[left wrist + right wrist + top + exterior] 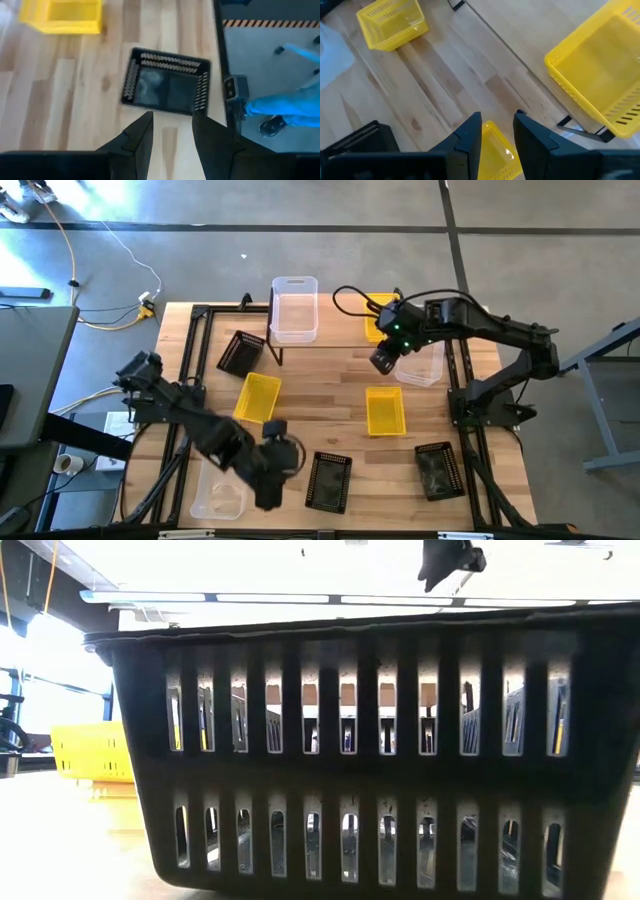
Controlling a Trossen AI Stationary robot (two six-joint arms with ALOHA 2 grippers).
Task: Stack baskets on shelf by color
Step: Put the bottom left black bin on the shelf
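The shelf [345, 345] stands at the table's far side. On its top sit a clear basket [294, 308] at the left end and a yellow basket [376, 310] [600, 80] at the right end. My right gripper [384, 361] [497, 125] hovers open just in front of the shelf, above a yellow basket [385, 411] [495, 155] that lies on the table. My left gripper [270, 483] [172, 130] is open near the table's near edge. It points at a black mesh basket [330, 480] [167, 90] [370, 760] without touching it.
On the table stand another yellow basket [257, 397] [392, 22], a black basket [240, 352] beside the shelf's left legs, a black basket [437, 468] near right, a clear basket [420, 365] by the right arm and a clear basket [218, 492] near left.
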